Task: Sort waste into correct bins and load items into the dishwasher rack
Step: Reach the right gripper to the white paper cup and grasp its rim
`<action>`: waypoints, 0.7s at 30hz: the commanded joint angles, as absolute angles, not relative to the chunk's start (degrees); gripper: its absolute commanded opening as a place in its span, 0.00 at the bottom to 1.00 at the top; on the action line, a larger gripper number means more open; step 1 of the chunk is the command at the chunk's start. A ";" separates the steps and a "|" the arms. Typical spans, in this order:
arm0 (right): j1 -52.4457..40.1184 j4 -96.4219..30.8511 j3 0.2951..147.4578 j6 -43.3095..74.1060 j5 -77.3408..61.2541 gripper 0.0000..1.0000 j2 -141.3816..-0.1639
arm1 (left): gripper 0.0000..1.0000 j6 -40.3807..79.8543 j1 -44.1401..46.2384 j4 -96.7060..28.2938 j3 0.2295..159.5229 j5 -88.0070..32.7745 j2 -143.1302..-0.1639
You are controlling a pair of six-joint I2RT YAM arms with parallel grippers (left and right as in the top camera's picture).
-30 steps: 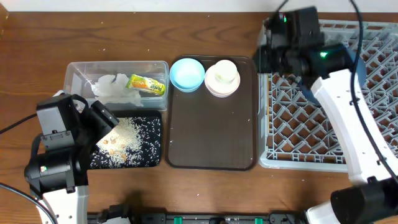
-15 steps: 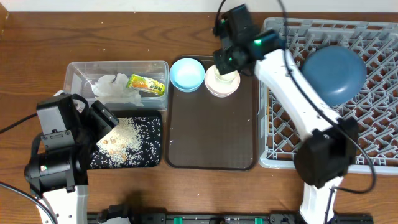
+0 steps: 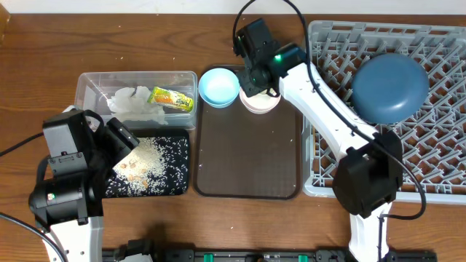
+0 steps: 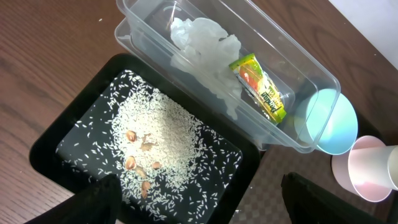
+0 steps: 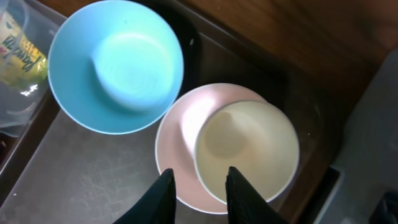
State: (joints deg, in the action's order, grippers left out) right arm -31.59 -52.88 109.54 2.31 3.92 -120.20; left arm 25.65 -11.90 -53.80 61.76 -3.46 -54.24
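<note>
My right fingers [image 5: 242, 199] hang parted and empty over the small cream cup [image 5: 245, 149], which is nested in the pale pink bowl [image 5: 180, 134] on the dark brown serving tray [image 5: 74, 180]. I judge the cup light, rigid and slick, so I'd pinch its rim wall and lift straight up. The small light blue bowl [image 5: 115, 65] sits just beside it, with the grey lattice dishwasher rack [image 3: 437, 167] near the other side. My left fingers [image 4: 99, 202] are spread and empty.

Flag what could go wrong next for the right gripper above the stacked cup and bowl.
1. The cream cup sits off-centre inside the pale pink bowl. The right gripper, open above their rims, may pinch both or drag the bowl along.
2. The light blue bowl lies close beside that bowl, so a sideways pull could knock it across the serving tray.
</note>
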 commanded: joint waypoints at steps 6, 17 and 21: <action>-31.90 -53.34 109.67 1.63 4.93 0.27 -124.64 | 0.85 25.36 -12.14 -53.95 62.37 -2.76 -54.35; -31.97 -53.67 109.65 1.65 4.93 0.12 -126.72 | 0.85 25.36 -12.14 -53.95 62.37 -2.76 -54.68; -31.94 -53.82 109.65 1.63 4.93 0.11 -126.72 | 0.85 25.36 -12.14 -53.95 62.37 -2.76 -54.68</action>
